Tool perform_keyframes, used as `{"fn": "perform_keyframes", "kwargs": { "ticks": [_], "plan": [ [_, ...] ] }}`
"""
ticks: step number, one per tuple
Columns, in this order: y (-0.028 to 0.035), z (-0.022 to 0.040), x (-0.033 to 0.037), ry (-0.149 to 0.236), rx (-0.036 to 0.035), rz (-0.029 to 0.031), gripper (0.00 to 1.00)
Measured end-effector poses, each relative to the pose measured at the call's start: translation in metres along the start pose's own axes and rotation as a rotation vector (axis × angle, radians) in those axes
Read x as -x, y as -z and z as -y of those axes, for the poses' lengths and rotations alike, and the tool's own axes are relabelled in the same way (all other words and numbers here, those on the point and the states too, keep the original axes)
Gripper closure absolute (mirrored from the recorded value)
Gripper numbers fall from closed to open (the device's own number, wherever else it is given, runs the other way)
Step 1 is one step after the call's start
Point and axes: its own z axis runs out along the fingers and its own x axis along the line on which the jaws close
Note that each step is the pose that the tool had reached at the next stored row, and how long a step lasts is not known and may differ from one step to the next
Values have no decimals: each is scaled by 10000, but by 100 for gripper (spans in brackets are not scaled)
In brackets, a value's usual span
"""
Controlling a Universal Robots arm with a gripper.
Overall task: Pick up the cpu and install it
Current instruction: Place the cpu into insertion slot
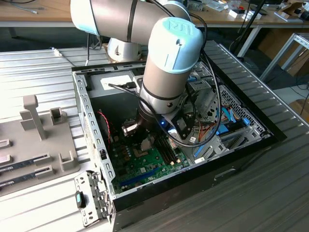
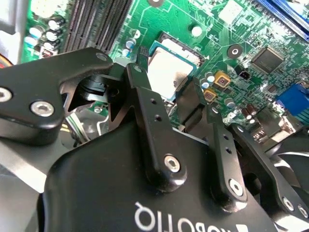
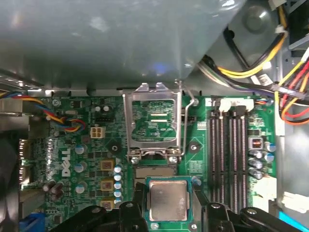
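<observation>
The cpu (image 3: 167,199), a small square chip with a silver-grey top, is held just above the motherboard socket (image 3: 167,180), with a thin teal rim showing around it. The socket's metal load frame (image 3: 153,121) is flipped up and open behind it. My gripper (image 3: 167,209) holds the chip with a black finger on each side of it, and the fingers touch its edges. In the second wrist view the cpu (image 2: 166,72) sits between the fingers (image 2: 140,92) of my gripper (image 2: 168,84). In the exterior view the gripper (image 1: 143,145) reaches down inside the open computer case (image 1: 91,125).
Black memory slots (image 3: 231,154) run beside the socket. The grey power-supply box (image 3: 120,38) and its coloured cables (image 3: 270,72) lie close behind it. Outside the case, at the exterior view's left, a grey fixture (image 1: 43,140) holds memory sticks (image 1: 26,162).
</observation>
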Motion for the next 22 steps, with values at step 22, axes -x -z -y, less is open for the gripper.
{"fn": "perform_keyframes", "kwargs": {
  "ticks": [22],
  "plan": [
    [-174,10,-78,-40,0,1,45]
  ]
}}
